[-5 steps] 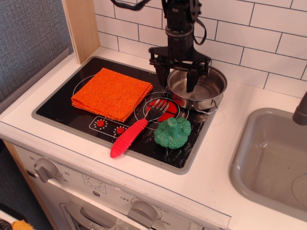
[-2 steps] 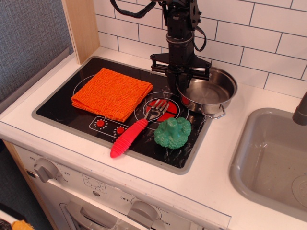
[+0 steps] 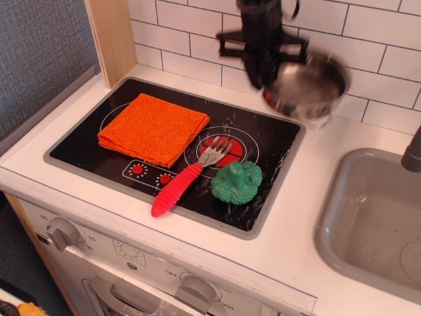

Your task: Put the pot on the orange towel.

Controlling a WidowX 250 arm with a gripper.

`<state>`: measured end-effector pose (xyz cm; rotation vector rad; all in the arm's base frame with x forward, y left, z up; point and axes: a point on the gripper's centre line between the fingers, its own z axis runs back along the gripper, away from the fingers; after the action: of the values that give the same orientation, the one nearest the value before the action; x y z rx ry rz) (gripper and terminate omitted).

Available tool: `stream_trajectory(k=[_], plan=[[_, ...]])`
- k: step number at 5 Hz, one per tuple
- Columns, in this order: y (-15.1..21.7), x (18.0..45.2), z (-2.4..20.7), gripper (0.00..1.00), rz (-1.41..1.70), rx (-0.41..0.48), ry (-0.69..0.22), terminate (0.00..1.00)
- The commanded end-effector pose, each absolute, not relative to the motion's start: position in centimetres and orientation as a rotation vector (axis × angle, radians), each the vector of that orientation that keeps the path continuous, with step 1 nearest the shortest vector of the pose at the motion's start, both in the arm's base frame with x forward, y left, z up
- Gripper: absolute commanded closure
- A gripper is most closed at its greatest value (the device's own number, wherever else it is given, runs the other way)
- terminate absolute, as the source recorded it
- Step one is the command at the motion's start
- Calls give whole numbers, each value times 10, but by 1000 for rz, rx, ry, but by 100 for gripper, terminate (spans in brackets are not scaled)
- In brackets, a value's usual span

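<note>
The shiny steel pot [image 3: 309, 85] hangs tilted in the air above the back right corner of the stove, held by its left rim. My gripper [image 3: 263, 74] is shut on that rim, high up in front of the white tiles. The image of pot and gripper is blurred. The orange towel [image 3: 153, 128] lies flat on the left half of the black stovetop [image 3: 79, 145], well to the left of and below the pot. Nothing rests on the towel.
A fork with a red ribbed handle [image 3: 186, 179] lies in the stove's middle, a green bumpy toy [image 3: 236, 182] to its right. A grey sink [image 3: 371, 224] is at the right. A wooden panel [image 3: 112, 39] stands at the back left.
The gripper closed on the pot's left rim, lifted the pot off the back right burner, and carried it up and to the right; the pot now tilts in the air.
</note>
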<state>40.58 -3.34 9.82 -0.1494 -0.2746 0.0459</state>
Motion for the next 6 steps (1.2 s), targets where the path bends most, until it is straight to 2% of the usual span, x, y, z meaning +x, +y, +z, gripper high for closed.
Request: stream_trajectory(k=[1,2,3,4,6], plan=[[59,343,151,100,247,-86,-362,0],[105,320,124,100,346,-74,-315,0],[128,314,104,100,354,-32,-255,0],[139,312,83,100,368,12,-211,0],[133,312,60,100,334,8,-152,0]])
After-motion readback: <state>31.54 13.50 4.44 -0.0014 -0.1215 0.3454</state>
